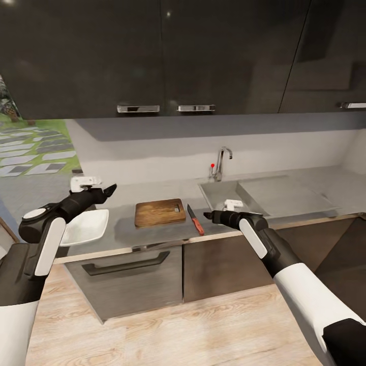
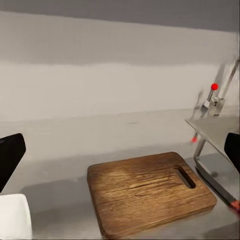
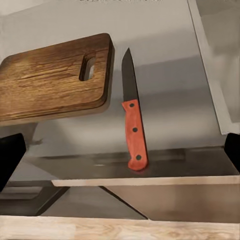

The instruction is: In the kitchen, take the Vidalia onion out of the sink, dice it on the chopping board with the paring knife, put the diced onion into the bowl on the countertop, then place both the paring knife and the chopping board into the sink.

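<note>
The dark brown chopping board lies flat on the grey countertop, handle slot toward the sink. Just right of it, the paring knife rests with its red handle toward the counter's front edge. The white bowl sits left of the board, partly behind my left arm. The steel sink with its red-tipped tap is further right; the onion is out of view. My left gripper hovers open above the counter between bowl and board. My right gripper is open, just right of the knife handle.
Glossy black upper cabinets hang above the counter. A grey drawer with a dark handle sits under the board, dark brown doors beside it. The drainboard stretches right of the basin. Light wood floor lies below.
</note>
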### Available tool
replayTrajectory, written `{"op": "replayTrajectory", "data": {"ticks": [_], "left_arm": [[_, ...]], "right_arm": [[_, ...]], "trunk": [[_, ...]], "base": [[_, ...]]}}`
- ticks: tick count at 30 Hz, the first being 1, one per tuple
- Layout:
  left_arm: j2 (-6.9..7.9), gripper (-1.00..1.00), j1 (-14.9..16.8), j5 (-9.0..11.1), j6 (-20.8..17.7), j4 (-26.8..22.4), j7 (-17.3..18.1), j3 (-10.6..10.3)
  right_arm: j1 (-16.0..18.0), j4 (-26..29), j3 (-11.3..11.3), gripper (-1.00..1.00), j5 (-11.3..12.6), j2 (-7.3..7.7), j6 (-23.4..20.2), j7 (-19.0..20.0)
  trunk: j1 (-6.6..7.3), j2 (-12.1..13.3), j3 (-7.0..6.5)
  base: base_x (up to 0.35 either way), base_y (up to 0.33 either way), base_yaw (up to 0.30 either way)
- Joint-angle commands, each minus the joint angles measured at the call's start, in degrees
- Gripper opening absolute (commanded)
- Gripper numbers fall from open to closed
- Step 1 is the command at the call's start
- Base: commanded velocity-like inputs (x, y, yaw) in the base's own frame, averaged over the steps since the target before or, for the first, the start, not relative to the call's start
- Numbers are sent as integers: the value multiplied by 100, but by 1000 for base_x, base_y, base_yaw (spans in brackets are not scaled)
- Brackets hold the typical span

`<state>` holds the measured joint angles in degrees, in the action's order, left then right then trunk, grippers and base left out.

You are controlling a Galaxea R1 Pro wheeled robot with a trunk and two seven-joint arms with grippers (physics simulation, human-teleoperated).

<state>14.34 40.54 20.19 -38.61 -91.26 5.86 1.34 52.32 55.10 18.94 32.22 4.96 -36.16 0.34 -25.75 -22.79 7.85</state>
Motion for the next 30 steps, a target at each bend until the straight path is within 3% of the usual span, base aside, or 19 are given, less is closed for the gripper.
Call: {"op": "replayTrajectory", "data": {"ticks": [1,5,6,9,30], "left_arm": [[1,100,6,1,-127,-4,106,35],[1,100,5,2,-553,-5,518,250],[0,100,4,2,-673,-5,680,419],[-6,100,1,2,-715,-5,733,485],[-10,100,2,2,-753,-6,759,511]], "right_arm": [[6,13,10,100,-2,7,-21,20],[6,104,6,100,-1,6,-22,64],[6,173,9,100,-1,5,-29,75],[6,201,12,100,-3,5,-31,79],[6,221,189,100,-9,5,-33,86]], "trunk": [[-4,-13,13],[-4,-13,13],[-4,-13,13],[-4,-13,13],[-4,-13,13]], "base": [[0,0,0],[0,0,0],[0,0,0],[21,0,0],[40,0,0]]}}
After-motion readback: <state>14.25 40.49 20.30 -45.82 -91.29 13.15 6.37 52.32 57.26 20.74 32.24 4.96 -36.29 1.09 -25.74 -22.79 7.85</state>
